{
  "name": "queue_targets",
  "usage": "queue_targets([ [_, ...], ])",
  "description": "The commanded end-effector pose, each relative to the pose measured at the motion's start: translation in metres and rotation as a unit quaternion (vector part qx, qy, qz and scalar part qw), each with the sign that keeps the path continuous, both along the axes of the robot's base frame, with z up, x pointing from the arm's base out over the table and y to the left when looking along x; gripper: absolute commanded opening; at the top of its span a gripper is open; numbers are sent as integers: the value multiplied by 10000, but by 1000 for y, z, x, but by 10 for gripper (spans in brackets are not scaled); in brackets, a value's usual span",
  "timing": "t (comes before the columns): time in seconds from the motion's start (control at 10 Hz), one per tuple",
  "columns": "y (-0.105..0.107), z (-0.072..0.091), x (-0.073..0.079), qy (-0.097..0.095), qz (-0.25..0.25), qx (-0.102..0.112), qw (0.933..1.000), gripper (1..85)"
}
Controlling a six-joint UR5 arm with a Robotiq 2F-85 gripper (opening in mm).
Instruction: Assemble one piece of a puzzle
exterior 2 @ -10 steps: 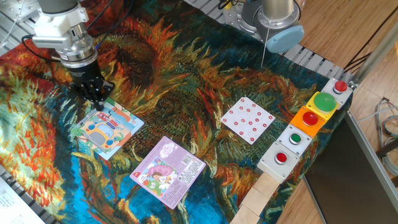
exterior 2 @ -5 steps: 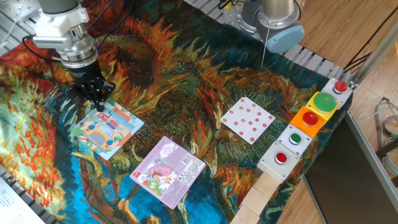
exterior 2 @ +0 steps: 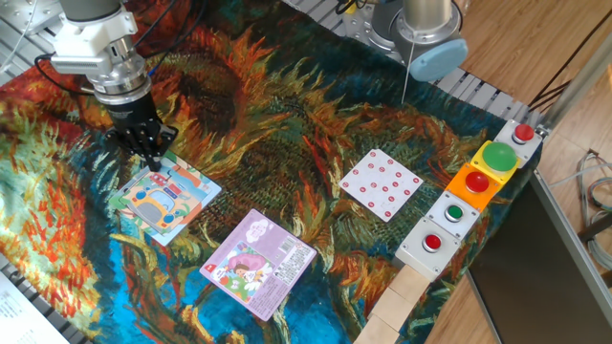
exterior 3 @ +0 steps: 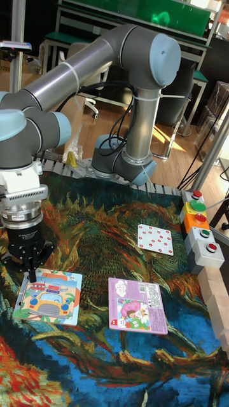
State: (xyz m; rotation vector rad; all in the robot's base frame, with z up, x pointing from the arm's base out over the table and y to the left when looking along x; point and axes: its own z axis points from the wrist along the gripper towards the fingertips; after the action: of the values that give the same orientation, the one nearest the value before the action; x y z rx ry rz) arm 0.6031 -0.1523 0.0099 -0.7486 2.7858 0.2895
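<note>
One arm, gripper tips down on the far corner of the puzzle.

Three flat squares lie on the painted sunflower cloth: the puzzle, pale blue and green with an orange bus, towards the left; a purple-pink puzzle just beside it; a white card with red dots well apart to the right. The gripper points straight down at the puzzle's far corner, its dark fingers drawn close together; whether they pinch a piece cannot be told from either view. A row of button boxes lines the table's right edge.
</note>
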Motion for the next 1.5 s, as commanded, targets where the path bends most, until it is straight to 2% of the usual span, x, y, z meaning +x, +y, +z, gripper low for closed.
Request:
queue_targets([
  [0.0,2,4,3,-28,-72,62,10000,13],
  [1.1,11,-2,6,-73,-114,83,9999,13],
  [1.4,-4,6,1,8,31,113,9999,13],
])
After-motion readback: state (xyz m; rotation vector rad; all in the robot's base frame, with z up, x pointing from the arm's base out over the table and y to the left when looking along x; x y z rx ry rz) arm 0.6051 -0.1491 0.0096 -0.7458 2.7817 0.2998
